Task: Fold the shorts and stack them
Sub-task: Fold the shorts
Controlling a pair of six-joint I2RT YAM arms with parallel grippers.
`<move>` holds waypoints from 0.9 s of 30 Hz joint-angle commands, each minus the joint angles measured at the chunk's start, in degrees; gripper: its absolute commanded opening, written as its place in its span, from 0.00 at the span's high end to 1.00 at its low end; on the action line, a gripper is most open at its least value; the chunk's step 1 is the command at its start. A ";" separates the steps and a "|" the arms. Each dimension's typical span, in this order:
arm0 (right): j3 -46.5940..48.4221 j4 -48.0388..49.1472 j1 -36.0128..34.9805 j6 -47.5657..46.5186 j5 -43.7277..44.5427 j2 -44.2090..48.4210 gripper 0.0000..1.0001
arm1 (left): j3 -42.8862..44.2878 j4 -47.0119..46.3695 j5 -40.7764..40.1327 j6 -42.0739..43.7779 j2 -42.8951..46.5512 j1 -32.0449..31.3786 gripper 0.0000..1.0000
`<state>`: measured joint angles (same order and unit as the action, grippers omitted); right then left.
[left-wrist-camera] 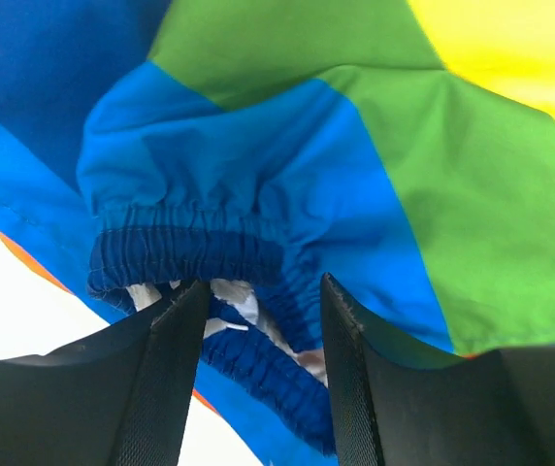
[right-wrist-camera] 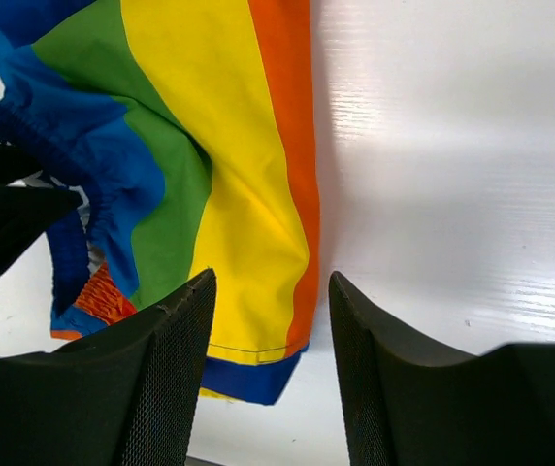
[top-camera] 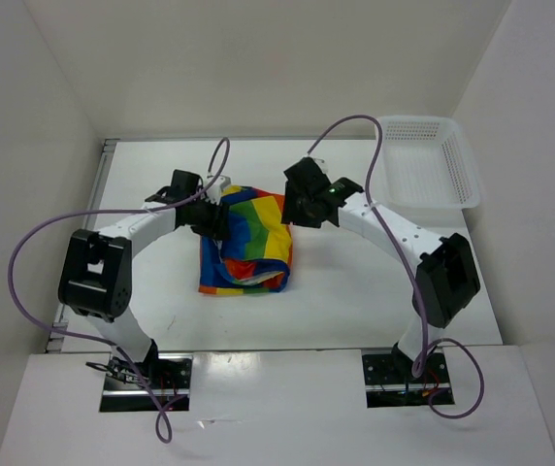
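Top external: shorts (top-camera: 248, 243) lie folded, lumpy, on the counter (top-camera: 355, 301), well apart from the basket (top-camera: 423, 160). Left tool (left-wrist-camera: 258, 291) is apart, astride the waistband (left-wrist-camera: 200, 248) on the side far from the basket. Right tool (right-wrist-camera: 270, 282) is apart over the basket-side edge. Looks like grasp: close the left tool on the elastic.

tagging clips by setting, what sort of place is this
Probably a lab robot test cell: a white table boxed in by plain white walls, with a left arm and right arm bolted at its near edge.
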<state>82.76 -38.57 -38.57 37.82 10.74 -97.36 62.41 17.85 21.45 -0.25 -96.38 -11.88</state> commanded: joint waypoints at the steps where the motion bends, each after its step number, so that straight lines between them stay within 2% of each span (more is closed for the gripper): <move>1: -1.55 1.83 1.04 -0.12 -0.81 4.63 0.44 | 1.38 -4.39 -0.36 0.25 -3.89 -0.51 0.43; 3: -2.08 1.83 1.56 -0.12 -0.81 5.16 0.44 | 2.18 -4.40 -0.36 0.25 -4.52 -1.21 0.44; 4: -2.69 1.83 1.56 -0.12 -0.81 5.16 0.44 | 2.88 -4.40 -0.36 0.25 -5.22 -1.22 0.60; 5: -2.69 1.83 1.56 -0.12 -0.81 5.77 0.44 | 2.89 -4.40 -0.36 0.25 -5.22 -1.22 0.71; 7: -3.22 1.83 2.09 -0.12 -0.81 5.78 0.44 | 4.20 -2.04 -0.97 0.25 -3.83 -1.22 0.86; 8: -3.22 1.83 2.09 -0.12 -0.81 6.30 0.44 | 4.82 -1.07 -1.76 0.25 -3.03 -1.22 0.98; 15: -5.50 2.44 3.14 -0.65 -1.87 7.44 0.44 | 6.76 5.35 -0.19 0.25 8.73 1.06 1.00; 19: -6.65 3.76 3.15 -1.26 -5.63 7.45 0.44 | 6.76 5.36 1.93 0.25 8.76 4.05 1.00; 21: -6.65 6.30 3.15 -3.44 -11.07 7.45 0.41 | 7.37 5.36 3.41 0.25 5.87 4.58 1.00; 22: -6.65 6.92 3.15 -3.46 -13.10 6.67 0.43 | 7.37 5.36 4.12 0.25 4.63 5.45 1.00; 23: -6.65 8.06 3.15 -3.46 -15.73 5.79 0.57 | 7.98 5.36 4.91 0.25 3.40 6.16 1.00; 27: -5.25 9.64 0.34 -4.68 -17.42 2.10 0.85 | 8.60 5.36 5.44 0.25 -0.82 6.17 1.00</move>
<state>76.38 -33.63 -36.36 34.79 -2.52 -93.65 69.30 22.65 24.10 -0.23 -95.22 -5.67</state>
